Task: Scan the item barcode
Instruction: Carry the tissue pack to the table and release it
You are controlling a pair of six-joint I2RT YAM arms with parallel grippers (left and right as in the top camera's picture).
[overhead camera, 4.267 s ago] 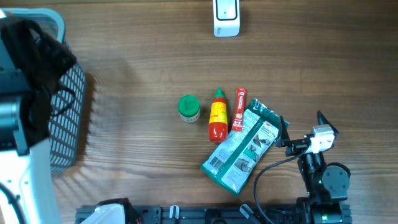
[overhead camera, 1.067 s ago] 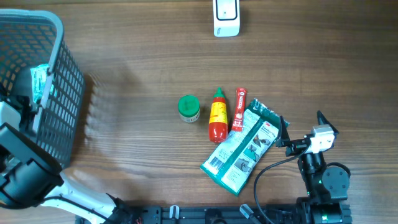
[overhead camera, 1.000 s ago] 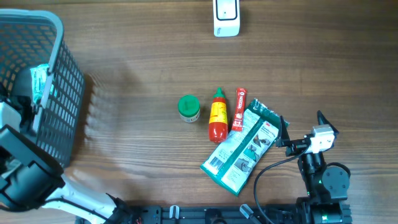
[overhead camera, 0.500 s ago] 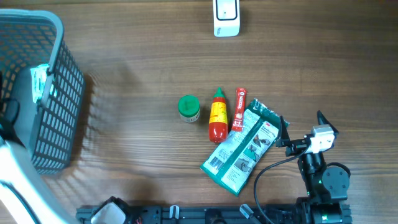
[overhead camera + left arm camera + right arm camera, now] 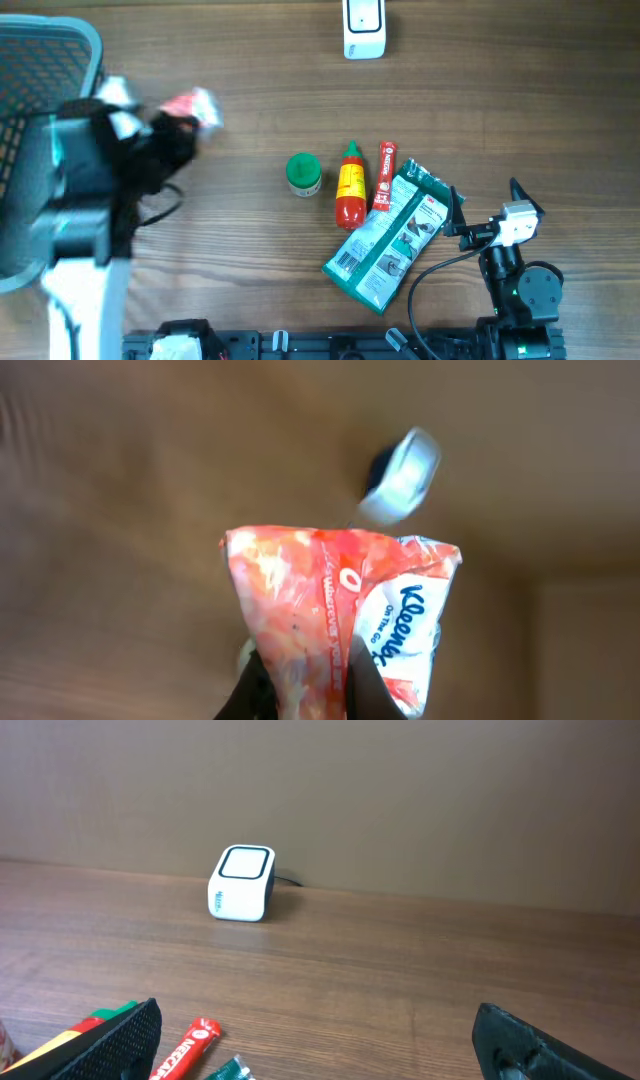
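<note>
We are clamping the tissue pack [image 5: 340, 615] in the left gripper [image 5: 305, 700], with the right gripper [image 5: 320, 1040] gaping empty. Its barcode, seemingly hidden, needs facing the scanner [image 5: 363, 28].

Overhead: soft, even, bright light on table [image 5: 250, 90]; centre and right of frame sharp; left arm [image 5: 90, 190] at left edge smeared by motion blur.
Left wrist: dim brown background streaked, unfocused; tissue pack [image 5: 340, 610] at centre fairly sharp.
Right wrist: crisp, evenly lit; scanner [image 5: 242, 882] clear.

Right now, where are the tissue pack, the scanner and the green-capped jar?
tissue pack [image 5: 310, 600], left wrist view, on its orange wrapper.
scanner [image 5: 240, 892], right wrist view, on its white front face.
green-capped jar [image 5: 303, 170], overhead view, on its lid.
</note>
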